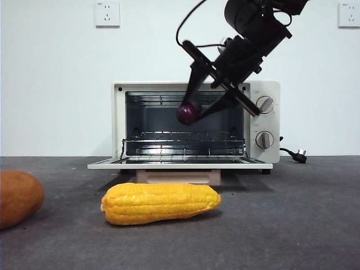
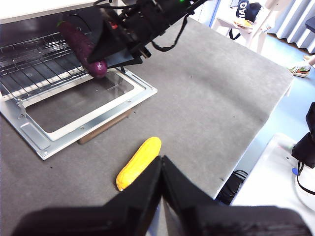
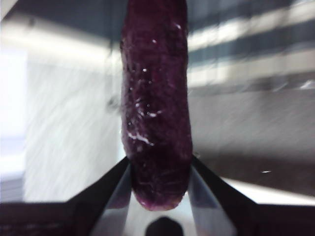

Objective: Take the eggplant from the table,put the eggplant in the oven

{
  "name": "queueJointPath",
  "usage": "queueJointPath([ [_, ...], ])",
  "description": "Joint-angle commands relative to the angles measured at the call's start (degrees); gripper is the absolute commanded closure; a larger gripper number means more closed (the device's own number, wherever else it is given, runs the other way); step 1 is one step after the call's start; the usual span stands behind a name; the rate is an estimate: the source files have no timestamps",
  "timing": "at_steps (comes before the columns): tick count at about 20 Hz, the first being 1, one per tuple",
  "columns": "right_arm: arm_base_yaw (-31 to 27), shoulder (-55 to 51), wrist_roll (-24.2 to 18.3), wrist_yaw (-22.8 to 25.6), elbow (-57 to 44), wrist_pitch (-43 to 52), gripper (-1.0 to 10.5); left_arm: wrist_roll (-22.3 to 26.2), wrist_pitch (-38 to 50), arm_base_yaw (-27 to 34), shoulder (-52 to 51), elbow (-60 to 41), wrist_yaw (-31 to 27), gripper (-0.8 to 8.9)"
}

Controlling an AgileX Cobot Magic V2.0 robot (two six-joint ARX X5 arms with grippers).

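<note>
Right pincer grips the eggplant by its rounded end, lengthwise w/ the far end pointing into the oven, so it can slide in over the rack; it hangs above the open door, off the desk. Arm slants down from 1 o'clock. Left pincer waits, jaws closed, empty, corn just beyond.

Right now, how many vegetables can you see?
3: the eggplant held by the right end effector at the oven opening, the corn on the table, and an orange-brown one at the left edge.
</note>
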Motion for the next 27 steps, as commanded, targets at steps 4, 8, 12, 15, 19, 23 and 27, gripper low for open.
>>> queueJointPath([
  [4,0.1,2.7,4.1,11.7,0.1,3.6,9.6,0.3,0.3,-0.1,-0.2,-0.2,0.0,8.19],
  [8,0.1,4.5,6.4,15.2,0.1,7.7,9.6,0.3,0.3,-0.1,-0.2,-0.2,0.0,8.19],
  [12,0.4,6.4,7.1,19.3,0.1,7.8,8.8,0.3,0.3,-0.1,-0.2,-0.2,0.0,8.19],
  [15,0.5,6.5,6.5,20.7,0.1,9.5,6.7,0.3,0.2,-0.1,-0.2,-0.2,0.0,8.19],
  [19,0.5,6.5,6.5,20.6,0.1,10.0,6.6,0.5,0.2,-0.1,-0.2,-0.2,0.0,8.19],
  [23,0.9,6.4,6.0,20.4,0.1,10.7,6.5,0.7,0.2,-0.1,-0.2,-0.2,0.0,8.19],
  [27,1.6,6.1,5.2,20.6,0.1,10.6,6.5,0.7,0.0,-0.1,-0.2,-0.2,0.0,8.19],
])
